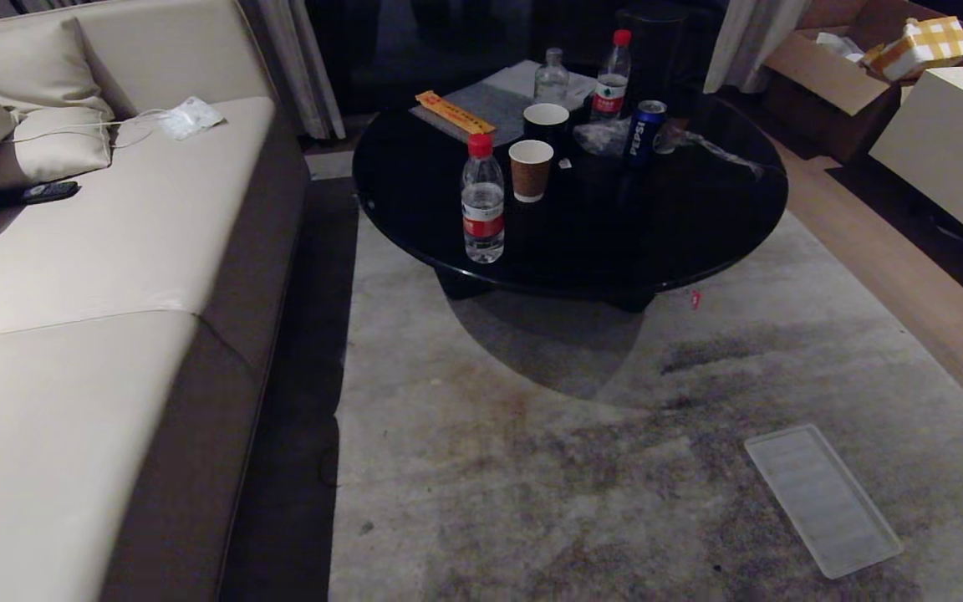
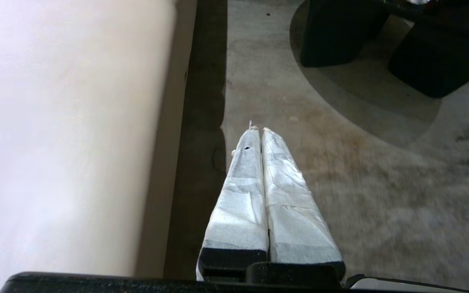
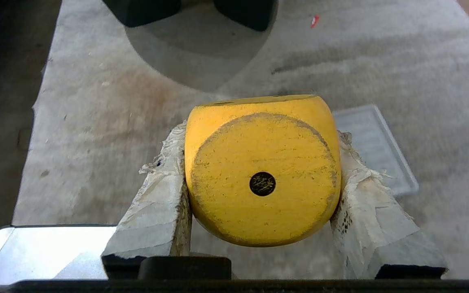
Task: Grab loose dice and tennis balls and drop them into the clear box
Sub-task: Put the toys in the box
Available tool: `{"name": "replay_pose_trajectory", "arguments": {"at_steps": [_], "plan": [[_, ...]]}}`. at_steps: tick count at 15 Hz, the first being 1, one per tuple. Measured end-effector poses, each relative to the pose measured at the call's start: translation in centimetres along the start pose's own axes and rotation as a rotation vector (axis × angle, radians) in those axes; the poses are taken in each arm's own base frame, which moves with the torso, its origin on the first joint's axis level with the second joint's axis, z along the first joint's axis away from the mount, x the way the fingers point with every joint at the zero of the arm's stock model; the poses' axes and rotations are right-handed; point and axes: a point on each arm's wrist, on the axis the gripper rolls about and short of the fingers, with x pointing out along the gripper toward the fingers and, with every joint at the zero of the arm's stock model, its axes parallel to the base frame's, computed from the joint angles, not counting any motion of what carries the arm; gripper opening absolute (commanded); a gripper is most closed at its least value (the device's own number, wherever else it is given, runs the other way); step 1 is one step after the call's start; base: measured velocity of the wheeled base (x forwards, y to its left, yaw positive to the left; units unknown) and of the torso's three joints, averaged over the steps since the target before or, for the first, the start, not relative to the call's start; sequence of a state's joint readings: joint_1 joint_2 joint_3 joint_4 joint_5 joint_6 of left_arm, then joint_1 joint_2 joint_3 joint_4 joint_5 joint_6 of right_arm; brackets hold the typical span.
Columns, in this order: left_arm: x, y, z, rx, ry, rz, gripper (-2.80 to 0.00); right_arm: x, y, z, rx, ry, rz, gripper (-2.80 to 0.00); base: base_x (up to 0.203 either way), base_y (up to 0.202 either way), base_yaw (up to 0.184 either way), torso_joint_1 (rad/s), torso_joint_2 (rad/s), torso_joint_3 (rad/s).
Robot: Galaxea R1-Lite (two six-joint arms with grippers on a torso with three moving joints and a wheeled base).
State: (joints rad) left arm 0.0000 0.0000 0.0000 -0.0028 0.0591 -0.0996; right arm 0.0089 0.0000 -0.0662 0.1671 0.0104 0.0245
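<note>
My right gripper [image 3: 261, 136] is shut on the yellow die [image 3: 263, 171], a wooden cube with rounded corners whose single dark pip faces the wrist camera. Its tape-wrapped fingers [image 3: 159, 195] press on the die's two sides, and it hangs above the grey rug [image 3: 96, 134]. Beside the sofa, my left gripper [image 2: 259, 129] is held over the rug with its white-wrapped fingers pressed together and nothing between them. Neither arm shows in the head view. The tennis balls and the clear box are out of view.
A flat ribbed clear lid [image 1: 820, 502] lies on the rug [image 1: 532, 468] at the right; the right wrist view shows the lid [image 3: 375, 146] behind the die. A beige sofa [image 1: 97, 276] fills the left. Ahead, a black round table [image 1: 699, 217] carries bottles, cups and a can.
</note>
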Motion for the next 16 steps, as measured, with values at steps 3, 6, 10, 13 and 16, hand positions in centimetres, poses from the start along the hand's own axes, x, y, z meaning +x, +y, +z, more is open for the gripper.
{"name": "replay_pose_trajectory", "arguments": {"at_steps": [3, 6, 10, 13, 16], "plan": [[0.00, 0.00, 0.00, 0.000, 0.000, 0.000, -2.80, 0.00, 0.00, 0.00, 0.000, 0.000, 0.000, -2.80, -0.082, 0.000, -0.002, -0.001, 0.00, 0.005], [0.00, 0.00, 0.00, 0.000, 0.000, 0.000, -2.80, 0.00, 0.00, 0.00, 0.000, 0.000, 0.000, -2.80, 0.000, 0.000, 0.000, 0.000, 0.00, 0.000], [0.00, 0.00, 0.00, 0.002, 0.000, 0.000, -2.80, 0.00, 0.00, 0.00, -0.001, 0.000, 0.000, -2.80, 0.000, 0.000, 0.000, 0.000, 0.00, 0.000], [0.00, 0.00, 0.00, 0.003, 0.000, 0.000, -2.80, 0.00, 0.00, 0.01, 0.000, -0.001, 0.000, -2.80, -0.002, 0.007, -0.137, 0.002, 0.00, 0.005], [0.00, 0.00, 0.00, 0.003, 0.000, 0.000, -2.80, 0.00, 0.00, 0.00, 0.000, 0.000, 0.000, -2.80, 0.001, 0.010, -0.165, -0.001, 0.01, 0.005]]}}
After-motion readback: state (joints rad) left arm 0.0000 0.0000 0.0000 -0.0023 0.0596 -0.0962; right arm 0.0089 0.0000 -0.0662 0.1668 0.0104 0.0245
